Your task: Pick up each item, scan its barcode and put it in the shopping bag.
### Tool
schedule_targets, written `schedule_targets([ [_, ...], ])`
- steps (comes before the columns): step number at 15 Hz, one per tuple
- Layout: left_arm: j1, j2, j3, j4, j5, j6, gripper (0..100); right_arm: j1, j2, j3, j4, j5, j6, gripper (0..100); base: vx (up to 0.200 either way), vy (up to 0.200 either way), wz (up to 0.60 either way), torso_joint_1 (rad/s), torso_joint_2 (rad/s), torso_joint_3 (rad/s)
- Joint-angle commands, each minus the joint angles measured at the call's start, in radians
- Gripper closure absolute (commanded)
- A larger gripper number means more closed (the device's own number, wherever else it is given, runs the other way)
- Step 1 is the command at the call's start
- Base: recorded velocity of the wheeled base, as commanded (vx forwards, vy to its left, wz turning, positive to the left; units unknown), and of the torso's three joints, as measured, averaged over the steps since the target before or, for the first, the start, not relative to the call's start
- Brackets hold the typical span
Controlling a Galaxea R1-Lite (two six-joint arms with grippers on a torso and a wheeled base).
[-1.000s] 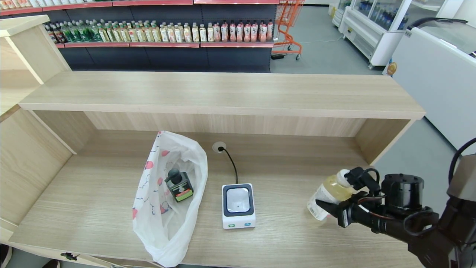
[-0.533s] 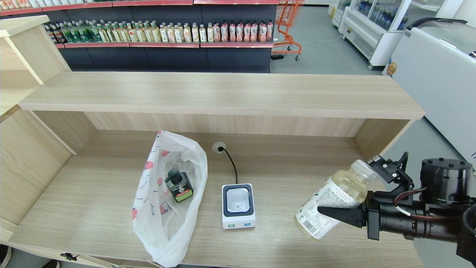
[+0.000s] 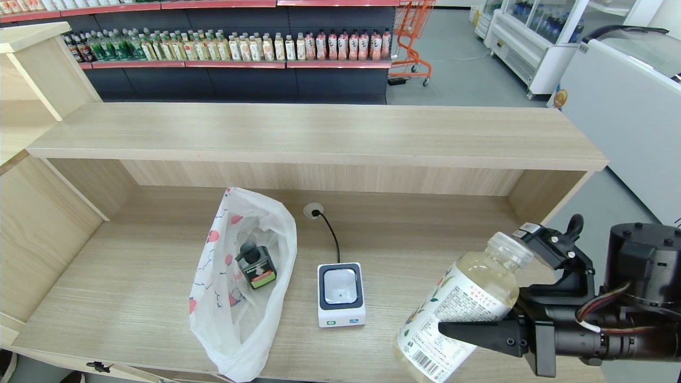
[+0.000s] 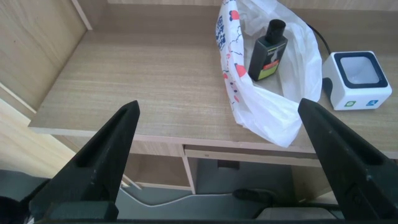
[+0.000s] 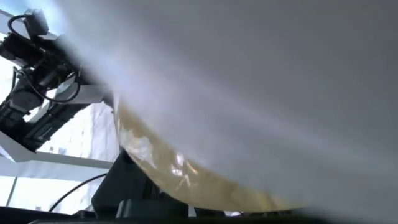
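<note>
Pale-yellow drink fills the bottle (image 3: 457, 303) clamped in the right claw (image 3: 481, 282), tilted above the near right end of the worktop (image 3: 133, 287), right of the scanner (image 3: 341, 293). Left of the scanner lies the shopping bag (image 3: 234, 319), a dark bottle (image 3: 257, 266) inside. The left claw (image 4: 219, 107) hangs spread wide.

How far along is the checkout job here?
Done: a dark bottle lies in the bag. In hand: the right hand grips a drink, tilted, held up to the right of the scanner, barcode near its lower end. Left: scan the drink and bag it.
</note>
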Motion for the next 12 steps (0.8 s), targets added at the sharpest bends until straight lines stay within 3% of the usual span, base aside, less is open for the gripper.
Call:
schedule_targets([
  [1,0.0,0.0,0.001,0.0,0.001,-0.002,0,0.028,-0.019,-0.003,0.0,0.0,0.028,100,0.0,0.0,0.0,0.0,0.0,0.0],
  [5,0.0,0.0,0.0,0.0,0.001,0.0,0,0.06,-0.089,-0.014,0.053,0.002,0.15,100,0.0,0.0,0.0,0.0,0.0,0.0],
  [12,0.0,0.0,0.0,0.0,0.001,0.0,0,0.077,-0.099,-0.015,0.084,-0.003,0.15,100,0.0,0.0,0.0,0.0,0.0,0.0],
])
